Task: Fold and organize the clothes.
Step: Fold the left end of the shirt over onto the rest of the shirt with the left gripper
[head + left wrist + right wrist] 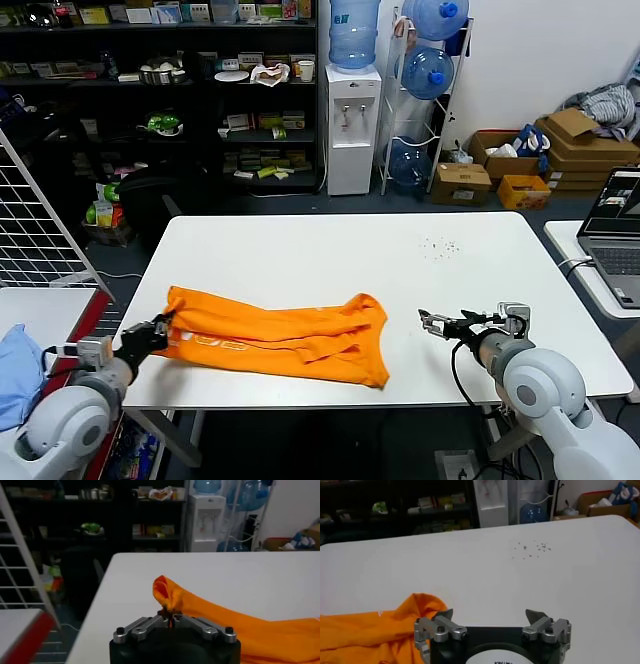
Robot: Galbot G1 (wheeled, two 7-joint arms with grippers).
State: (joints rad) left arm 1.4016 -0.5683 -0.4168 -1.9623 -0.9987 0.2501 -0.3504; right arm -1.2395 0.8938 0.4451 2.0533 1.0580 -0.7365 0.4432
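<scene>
The bright orange T-shirt lies bunched lengthwise across the front of the white table, with pale lettering showing near its left end. My left gripper is shut on the shirt's left end; in the left wrist view the orange fabric is pinched between the closed jaws. My right gripper is open and empty just above the table, a short way right of the shirt's right edge. In the right wrist view its gripper is spread wide, with the shirt beside one finger.
A light blue cloth lies on a side surface at the far left, next to a white wire rack. A laptop sits on a table at the right. Small dark specks mark the table's far right part.
</scene>
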